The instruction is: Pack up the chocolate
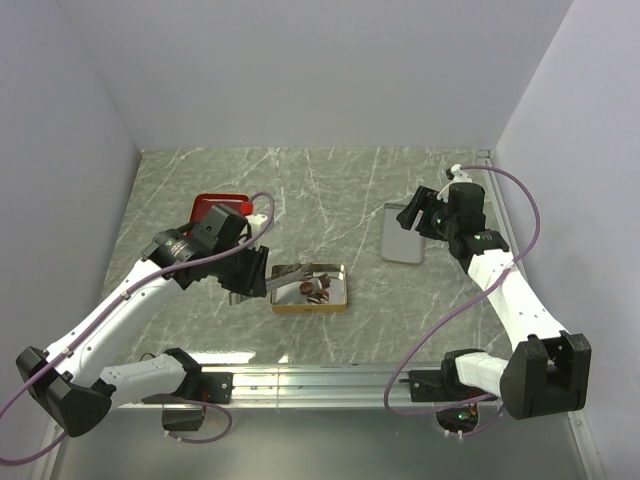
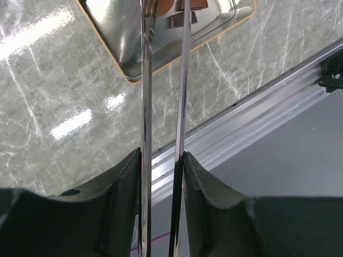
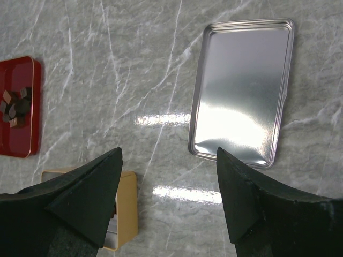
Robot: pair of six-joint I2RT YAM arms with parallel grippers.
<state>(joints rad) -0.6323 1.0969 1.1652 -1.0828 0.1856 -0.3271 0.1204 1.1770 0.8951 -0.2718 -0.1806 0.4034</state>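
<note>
While the left claw [image 1: 248,272] is clamped on a pair of long metal tweezers [image 2: 144,96], their two thin blades reach forward over the grey marble tabletop [image 1: 330,190] and into the gold-rimmed tin [image 1: 310,309] at the middle of the scene. The blades stand slightly apart along their length. Their tips run off the top of the left wrist view, so I cannot tell whether a piece is pinched between them.

Some of the chocolate [image 1: 315,288] lies inside this tin as a few small dark brown pieces on its shiny floor, toward its right half, close to where the tweezers end. More chocolate [image 3: 15,107] sits in a loose cluster in the red tray [image 3: 29,134], which rests on the tabletop behind the left claw, toward the far left.

The right claw [image 3: 169,155] hangs above the tabletop with its black fingers spread wide and nothing between them. Just beyond it a silver lid [image 3: 241,91] lies flat, inner side up, well apart from the tin and the red tray. The corner of the tin shows under the right claw's left finger.
</note>
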